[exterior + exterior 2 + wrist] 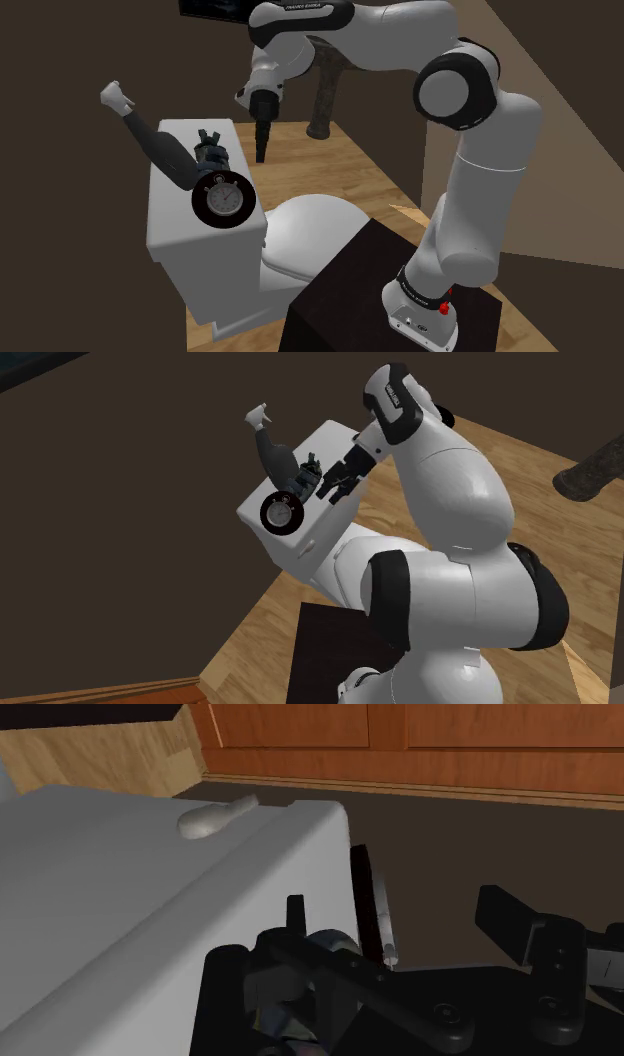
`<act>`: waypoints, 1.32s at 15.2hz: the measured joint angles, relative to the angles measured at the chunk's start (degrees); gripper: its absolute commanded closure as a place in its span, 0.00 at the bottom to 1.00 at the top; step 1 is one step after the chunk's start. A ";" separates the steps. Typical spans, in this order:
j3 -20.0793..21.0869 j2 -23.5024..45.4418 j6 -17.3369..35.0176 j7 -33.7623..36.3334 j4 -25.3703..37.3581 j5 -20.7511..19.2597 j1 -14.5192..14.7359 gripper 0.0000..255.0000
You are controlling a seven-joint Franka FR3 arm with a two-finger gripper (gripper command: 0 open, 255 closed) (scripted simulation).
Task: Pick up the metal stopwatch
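Note:
The stopwatch (224,198), a round white dial in a black rim, sits at the near end of the white toilet tank's lid (180,235), its face turned up toward the shoulder camera. In the second exterior view the stopwatch (282,513) lies at the lid's (335,440) lower corner. My gripper (264,150) hangs beside the lid's long edge, on the toilet bowl's side, apart from the stopwatch, pointing down. Its fingers stand open with nothing between them in the second exterior view (335,482) and the wrist view (400,919).
A dark spray bottle (160,148) with a white nozzle leans on the lid behind the stopwatch, and a small dark object (210,152) lies beside it. The white toilet bowl (310,235) is below. My dark stand (350,300) is on the wooden floor. A grey post (325,100) rises behind.

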 measured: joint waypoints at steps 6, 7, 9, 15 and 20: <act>5.30 11.68 -11.32 -5.94 12.19 7.57 -0.46 0.00; 5.48 12.06 -11.55 -6.27 12.60 7.83 -0.46 0.00; 5.48 12.82 -12.09 -7.21 12.81 7.71 -0.55 0.00; 5.56 13.98 -9.37 -9.61 10.48 6.89 0.20 1.00; 5.55 14.02 -9.29 -9.72 10.46 6.88 0.20 1.00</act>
